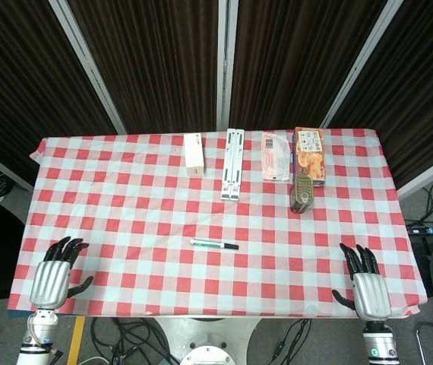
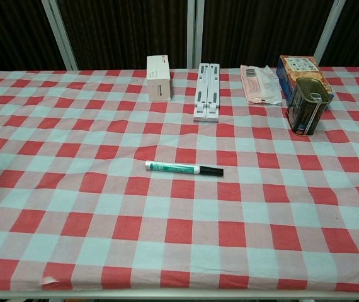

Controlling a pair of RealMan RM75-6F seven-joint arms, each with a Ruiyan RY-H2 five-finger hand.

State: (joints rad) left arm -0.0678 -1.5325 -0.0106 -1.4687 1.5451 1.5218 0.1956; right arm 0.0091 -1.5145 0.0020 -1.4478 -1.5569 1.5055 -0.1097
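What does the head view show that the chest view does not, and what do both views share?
Only the head view shows the left hand and right hand, both open at the table's near edge, holding nothing, plus cables on the floor. Both views show the tin's side wall and the white box's front face. Both show the checked cloth, the marker at the centre, the white stand, the pink packet and the orange box along the far edge.

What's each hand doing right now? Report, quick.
Left hand: open, fingers spread, holding nothing, at the table's near edge.
Right hand: open, fingers spread, holding nothing, at the near edge too.
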